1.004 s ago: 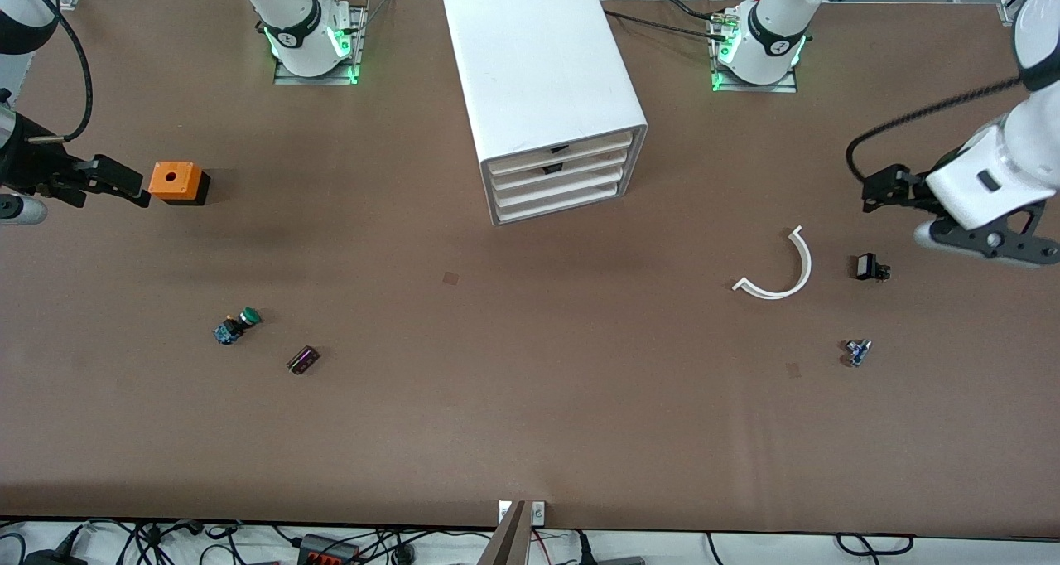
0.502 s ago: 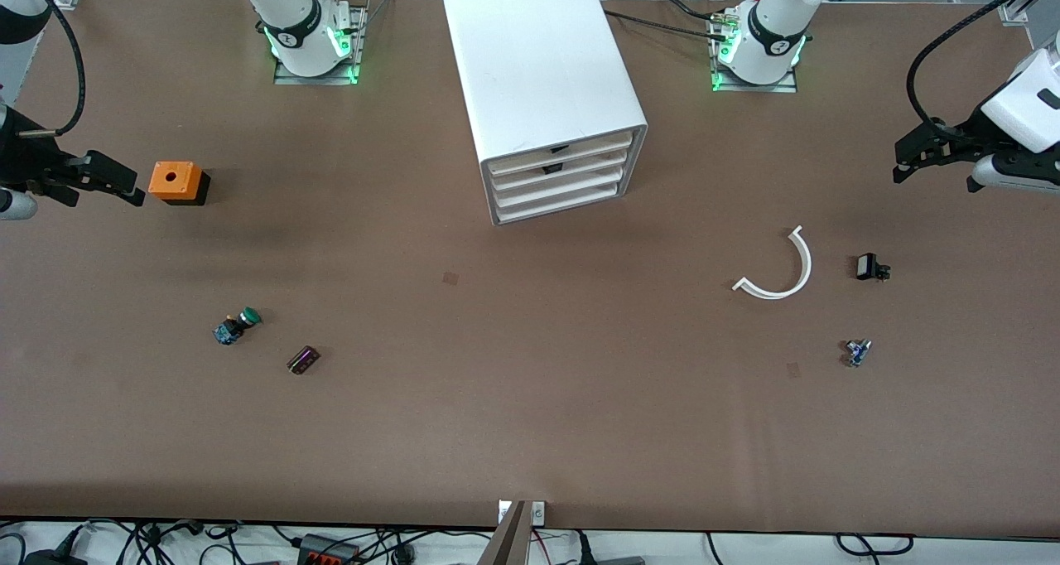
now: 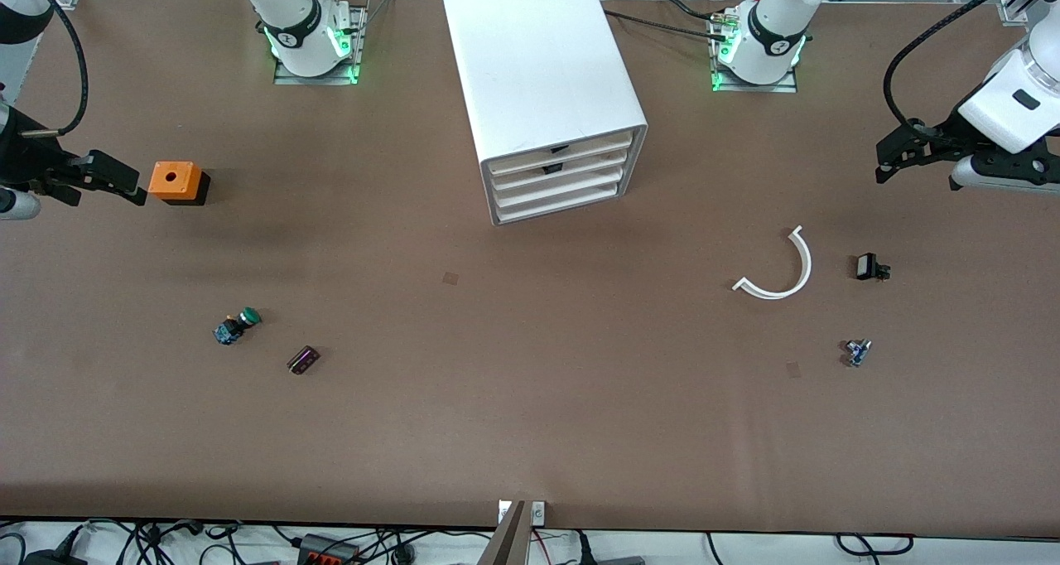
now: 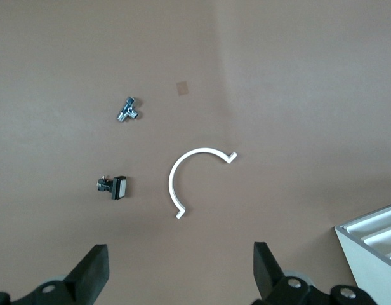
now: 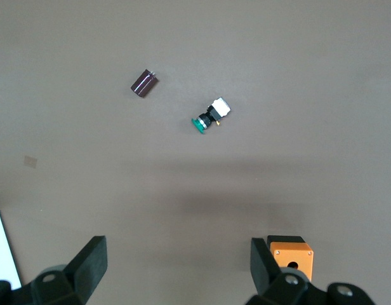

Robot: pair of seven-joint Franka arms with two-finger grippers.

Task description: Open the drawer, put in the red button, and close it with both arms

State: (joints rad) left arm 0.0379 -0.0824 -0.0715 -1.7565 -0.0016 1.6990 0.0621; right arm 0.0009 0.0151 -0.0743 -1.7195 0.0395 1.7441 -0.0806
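Drawer (image 3: 571, 179), middle of white box cabinet (image 3: 538, 60), shut. Left gripper (image 3: 884, 167) agape at cabinet's 3 o'clock; right gripper (image 3: 132, 190) agape at 9 o'clock, beside orange box (image 3: 175, 181). Green-capped button (image 3: 238, 325) at 8 o'clock; white curved strip (image 3: 787, 279) at 4 o'clock.

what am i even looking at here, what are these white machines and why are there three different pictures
These are two white robot arms bolted along one edge of a brown table. One picture looks down from a high camera facing them; the other two come from cameras on each arm's wrist.

The left gripper hangs open above its end of the table, holding nothing. The right gripper is open and empty too, beside an orange box.

Between the bases stands a white cabinet with its drawers shut. Scattered about are a green button, a small dark block, a white curved strip and two small dark parts. I can't pick out a red button.
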